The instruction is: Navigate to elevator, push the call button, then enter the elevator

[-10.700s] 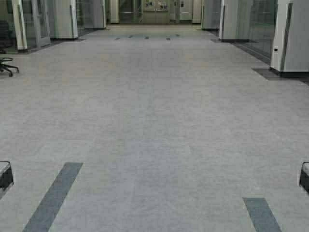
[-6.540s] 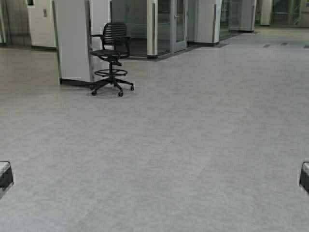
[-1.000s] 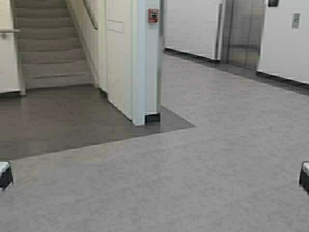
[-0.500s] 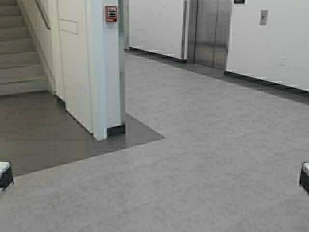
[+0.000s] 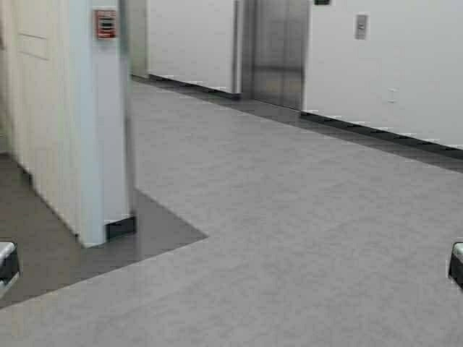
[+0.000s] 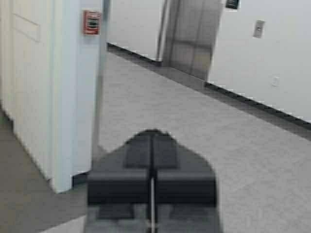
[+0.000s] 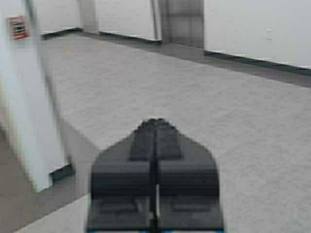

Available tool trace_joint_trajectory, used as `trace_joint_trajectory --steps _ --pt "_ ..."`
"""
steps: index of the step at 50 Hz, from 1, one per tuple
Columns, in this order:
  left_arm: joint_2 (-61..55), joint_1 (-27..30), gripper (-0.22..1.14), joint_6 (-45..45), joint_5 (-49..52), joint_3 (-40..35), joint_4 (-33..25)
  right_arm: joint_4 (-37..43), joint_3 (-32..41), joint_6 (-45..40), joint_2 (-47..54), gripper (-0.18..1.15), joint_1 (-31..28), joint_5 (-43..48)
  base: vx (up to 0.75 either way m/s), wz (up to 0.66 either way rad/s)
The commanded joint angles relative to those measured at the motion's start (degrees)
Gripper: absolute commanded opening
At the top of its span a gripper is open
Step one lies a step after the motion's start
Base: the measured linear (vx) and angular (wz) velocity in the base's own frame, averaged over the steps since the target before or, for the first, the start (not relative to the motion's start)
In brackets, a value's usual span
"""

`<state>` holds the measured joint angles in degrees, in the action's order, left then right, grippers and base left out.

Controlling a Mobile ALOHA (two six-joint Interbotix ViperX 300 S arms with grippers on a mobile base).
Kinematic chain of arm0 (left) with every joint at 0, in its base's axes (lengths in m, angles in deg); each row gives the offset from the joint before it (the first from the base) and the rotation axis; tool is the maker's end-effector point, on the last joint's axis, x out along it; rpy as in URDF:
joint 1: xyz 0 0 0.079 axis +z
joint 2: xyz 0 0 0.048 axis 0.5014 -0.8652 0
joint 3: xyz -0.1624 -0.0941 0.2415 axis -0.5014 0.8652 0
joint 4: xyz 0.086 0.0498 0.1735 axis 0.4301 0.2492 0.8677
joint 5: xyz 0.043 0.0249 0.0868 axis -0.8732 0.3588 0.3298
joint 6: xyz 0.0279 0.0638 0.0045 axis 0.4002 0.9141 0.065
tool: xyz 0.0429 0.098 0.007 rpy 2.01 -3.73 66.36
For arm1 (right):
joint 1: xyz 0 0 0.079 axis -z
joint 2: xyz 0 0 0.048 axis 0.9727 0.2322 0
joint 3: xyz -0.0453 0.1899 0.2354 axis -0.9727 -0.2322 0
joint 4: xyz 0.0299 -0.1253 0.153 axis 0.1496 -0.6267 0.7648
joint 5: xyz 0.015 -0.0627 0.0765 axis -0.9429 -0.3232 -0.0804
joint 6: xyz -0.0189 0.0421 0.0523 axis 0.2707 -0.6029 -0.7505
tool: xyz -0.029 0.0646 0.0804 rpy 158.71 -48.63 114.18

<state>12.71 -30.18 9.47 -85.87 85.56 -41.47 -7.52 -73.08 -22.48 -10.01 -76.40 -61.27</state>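
Your robot stands in a wide corridor, the grey floor [image 5: 289,238] open between it and the far wall [image 5: 391,65], where the elevator [image 5: 275,50] sits with its steel doors drawn together. The doors lie ahead and a little right of centre, well apart from the robot, so the task reads as being in its navigation leg.

On your left a white pillar [image 5: 94,123] with a red alarm box [image 5: 105,24] rises near the base; judged from here, it is the one thing to steer wide of.

The call button [image 5: 361,26] hangs on the wall just right of the doors, untouched and far out of reach.

Both arms ride tucked low, likely for driving: the left gripper [image 6: 151,187] and right gripper [image 7: 155,187] each have fingers pressed together, holding nothing.
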Motion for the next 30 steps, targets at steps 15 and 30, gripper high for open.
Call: trace_joint_trajectory --steps 15,30 --pt "-0.5 0.1 0.02 1.0 -0.3 -0.9 0.1 0.0 0.6 -0.4 0.4 0.07 -0.1 0.4 0.80 -0.30" --pt "-1.5 0.1 0.02 1.5 -0.2 -0.9 0.1 0.0 0.4 -0.2 0.6 0.07 -0.1 0.4 0.81 -0.11"
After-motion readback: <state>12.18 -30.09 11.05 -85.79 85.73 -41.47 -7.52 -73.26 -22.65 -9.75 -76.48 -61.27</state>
